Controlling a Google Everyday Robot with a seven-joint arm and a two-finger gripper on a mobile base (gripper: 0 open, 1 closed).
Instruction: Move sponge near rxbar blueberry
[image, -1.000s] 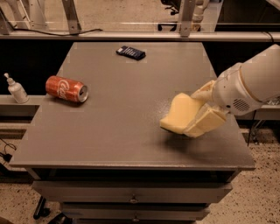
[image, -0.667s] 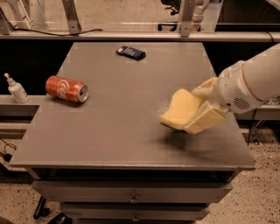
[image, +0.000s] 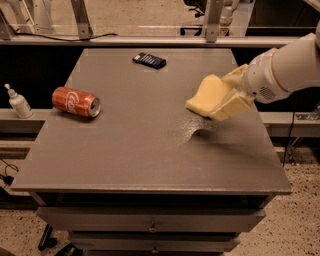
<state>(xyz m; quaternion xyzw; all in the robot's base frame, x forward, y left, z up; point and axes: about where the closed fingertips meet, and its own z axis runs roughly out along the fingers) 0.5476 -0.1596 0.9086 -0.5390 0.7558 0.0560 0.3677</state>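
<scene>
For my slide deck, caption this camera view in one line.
Gripper holds the sponge lifted over the right of the table, rxbar blueberry at the back.

Grey-topped table (image: 150, 150) with drawers (image: 150, 227) beneath, speckled floor (image: 300, 220), pale side ledges (image: 30, 117), metal frame legs (image: 82, 17) behind; gripper (image: 222, 97) above the table's right side.

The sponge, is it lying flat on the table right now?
No, the sponge is held above the table by the gripper at the right side, casting a shadow on the surface below.
</scene>
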